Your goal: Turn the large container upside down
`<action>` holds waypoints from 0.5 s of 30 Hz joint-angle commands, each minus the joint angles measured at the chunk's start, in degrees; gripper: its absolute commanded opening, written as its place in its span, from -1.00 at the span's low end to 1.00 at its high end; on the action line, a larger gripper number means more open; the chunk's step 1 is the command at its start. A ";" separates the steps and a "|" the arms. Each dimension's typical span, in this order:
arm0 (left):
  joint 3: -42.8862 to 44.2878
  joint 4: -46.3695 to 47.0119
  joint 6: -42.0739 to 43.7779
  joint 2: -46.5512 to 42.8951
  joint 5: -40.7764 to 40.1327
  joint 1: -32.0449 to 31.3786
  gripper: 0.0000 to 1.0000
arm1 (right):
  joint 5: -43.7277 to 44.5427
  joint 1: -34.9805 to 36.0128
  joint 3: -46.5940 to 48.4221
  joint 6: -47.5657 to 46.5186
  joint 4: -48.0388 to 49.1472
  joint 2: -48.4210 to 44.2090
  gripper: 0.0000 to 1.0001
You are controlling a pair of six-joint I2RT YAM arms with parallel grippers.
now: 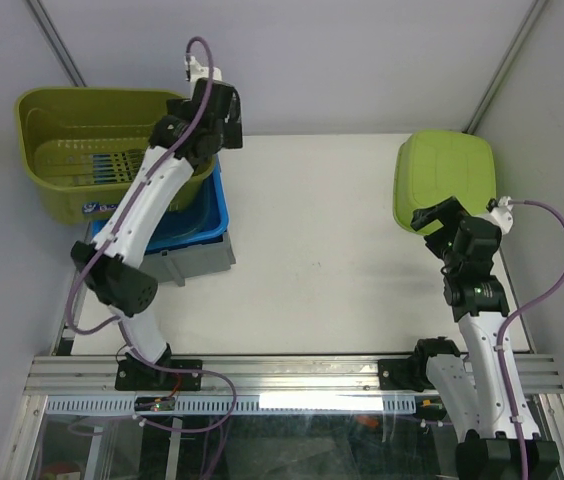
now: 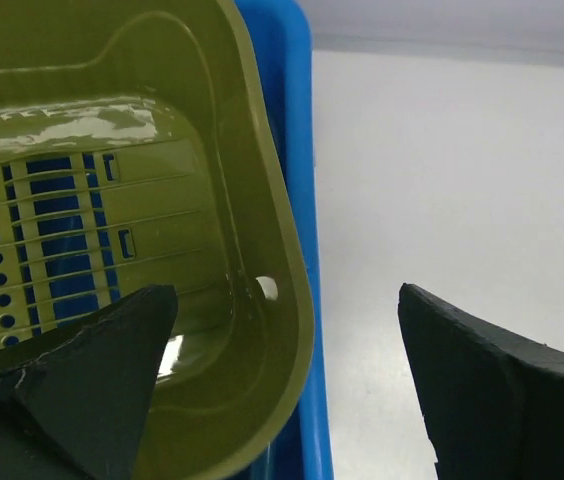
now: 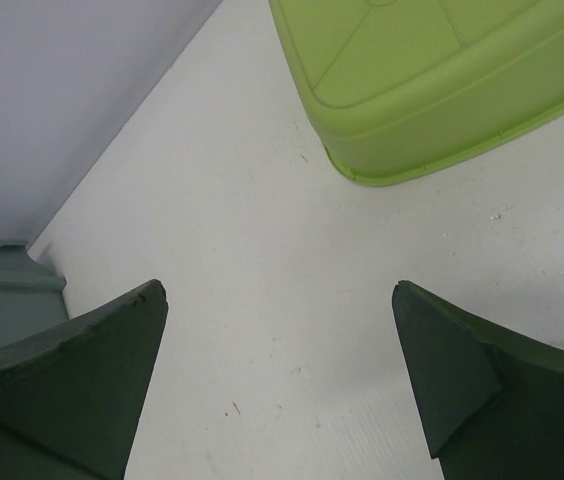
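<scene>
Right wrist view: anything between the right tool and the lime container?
Nothing. Right wrist view shows only bare white table between the open right tool and the upturned lime container.

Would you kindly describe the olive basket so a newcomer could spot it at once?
At the table's far left corner, the olive-green basket sits open side up on the blue bin. Its slotted floor distinguishes it from the plain lime container upside down at right.
</scene>
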 commanded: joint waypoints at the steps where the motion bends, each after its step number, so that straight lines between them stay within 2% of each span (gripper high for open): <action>1: 3.78 -1.88 1.95 6.99 -8.05 1.10 0.95 | -1.32 0.10 0.92 -1.30 -2.06 -0.50 0.98; 6: 2.11 -1.87 1.71 11.37 -11.55 1.35 0.76 | -0.73 0.18 0.67 -1.79 -2.72 -2.10 0.99; 11: -0.80 -0.95 0.42 10.25 -12.10 1.29 0.27 | 0.26 0.15 0.90 -2.38 -2.69 -2.88 0.99; 15: -1.74 -0.22 0.74 8.47 -12.15 1.29 0.20 | -0.71 0.13 1.09 -1.91 -2.42 -2.13 0.99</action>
